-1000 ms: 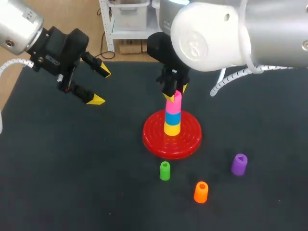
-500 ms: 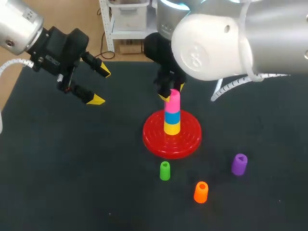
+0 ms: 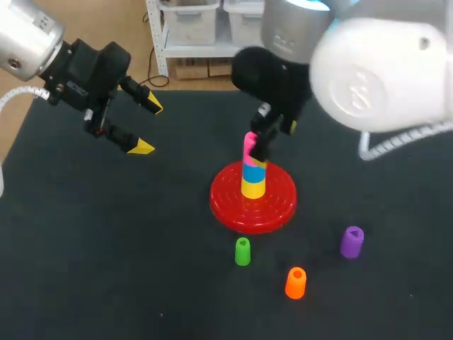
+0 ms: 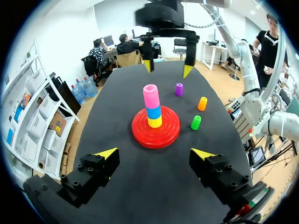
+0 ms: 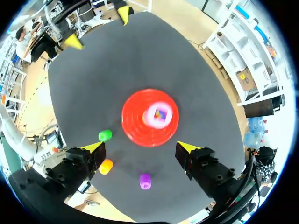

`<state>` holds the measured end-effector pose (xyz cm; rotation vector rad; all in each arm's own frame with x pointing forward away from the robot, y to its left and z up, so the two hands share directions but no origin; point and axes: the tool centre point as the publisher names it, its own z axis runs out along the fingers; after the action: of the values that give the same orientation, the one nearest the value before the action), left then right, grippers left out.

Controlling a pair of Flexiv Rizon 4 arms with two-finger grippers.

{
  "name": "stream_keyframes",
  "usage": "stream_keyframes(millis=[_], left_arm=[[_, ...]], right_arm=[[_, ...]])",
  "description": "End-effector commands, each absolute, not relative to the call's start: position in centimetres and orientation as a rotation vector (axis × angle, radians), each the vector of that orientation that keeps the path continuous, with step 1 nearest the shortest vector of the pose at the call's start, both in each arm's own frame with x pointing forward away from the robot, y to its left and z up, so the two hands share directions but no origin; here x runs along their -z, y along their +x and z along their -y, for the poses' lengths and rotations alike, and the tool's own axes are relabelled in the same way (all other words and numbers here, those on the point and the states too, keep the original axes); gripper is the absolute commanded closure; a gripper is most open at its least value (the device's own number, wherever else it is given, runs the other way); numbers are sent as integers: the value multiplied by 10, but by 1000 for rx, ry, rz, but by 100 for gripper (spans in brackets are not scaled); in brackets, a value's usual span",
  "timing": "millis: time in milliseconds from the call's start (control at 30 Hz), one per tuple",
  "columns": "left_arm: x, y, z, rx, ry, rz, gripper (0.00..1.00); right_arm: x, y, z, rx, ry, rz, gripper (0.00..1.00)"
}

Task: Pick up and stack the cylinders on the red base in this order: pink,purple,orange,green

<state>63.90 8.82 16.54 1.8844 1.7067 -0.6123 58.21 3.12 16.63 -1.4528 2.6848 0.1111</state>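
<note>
Right gripper (image 4: 167, 69) jaws apart in wrist views, unclear overhead

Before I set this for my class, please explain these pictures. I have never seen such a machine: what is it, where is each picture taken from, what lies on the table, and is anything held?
These are two robot arms at a dark table, each ending in a two-fingered claw with yellow tips. The wide picture looks down from above and behind the robot; the two round ones come from cameras on the wrists. The left claw hangs open off to one side, holding nothing. The right claw is open too, above a red base carrying a stack: a yellow cylinder, a blue cylinder, and a pink cylinder on top. A green cylinder, an orange cylinder and a purple cylinder stand loose on the table.
</note>
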Motion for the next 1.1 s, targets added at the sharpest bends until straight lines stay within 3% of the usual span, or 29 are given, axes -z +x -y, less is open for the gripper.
stream_keyframes(millis=[33, 533, 1100], left_arm=[[-165, 640, -88, 614, 1887, -1705, 0], [-165, 640, -88, 614, 1887, -1705, 0], [-165, 640, -88, 614, 1887, -1705, 0]], right_arm=[[-143, 546, 16, -231, -1348, -2588, 0], [-65, 514, 89, -210, -1220, -2719, 0], [-33, 511, 108, -125, -1232, -2774, 0]])
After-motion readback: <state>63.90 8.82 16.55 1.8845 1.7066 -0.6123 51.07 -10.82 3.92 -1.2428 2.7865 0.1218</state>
